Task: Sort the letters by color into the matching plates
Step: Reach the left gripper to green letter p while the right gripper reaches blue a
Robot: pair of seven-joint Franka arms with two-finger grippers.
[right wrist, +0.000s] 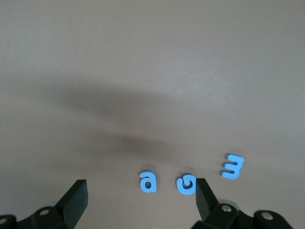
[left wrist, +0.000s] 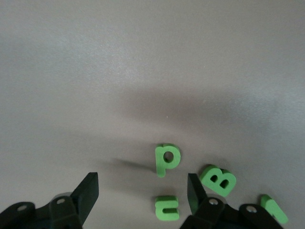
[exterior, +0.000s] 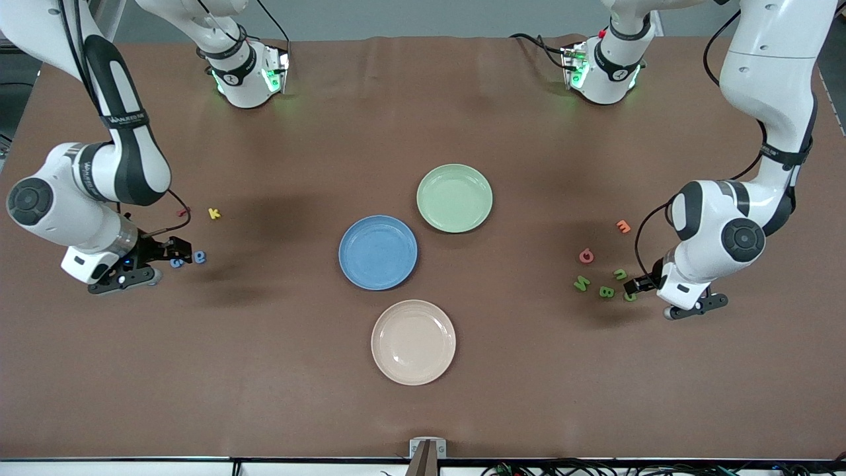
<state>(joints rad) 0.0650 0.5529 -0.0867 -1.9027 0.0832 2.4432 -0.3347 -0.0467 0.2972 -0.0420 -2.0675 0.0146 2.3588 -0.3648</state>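
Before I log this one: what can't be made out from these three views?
- Fourth blue letter: front view shows only two past the right gripper; right wrist view shows three.
- Green letter, left wrist view: cut off by the frame edge and left gripper.
- Red letter, front view: partly under a cable.

A: What did the table [exterior: 423, 410] look like?
B: Covered in a brown, matt sheet, smooth, with faint creases near the robots' bases.
A: And the plates?
B: The blue plate [exterior: 377, 252], the pale green plate [exterior: 454, 198] and the cream plate [exterior: 413, 342] all looked like glossy plastic, catching soft highlights.
A: The letters?
B: The green letters [left wrist: 167, 158] and blue letters [right wrist: 147, 182] looked like matt foam, thick and soft-edged.
A: The arms?
B: Smooth white shells with black matt fingers [left wrist: 86, 192].
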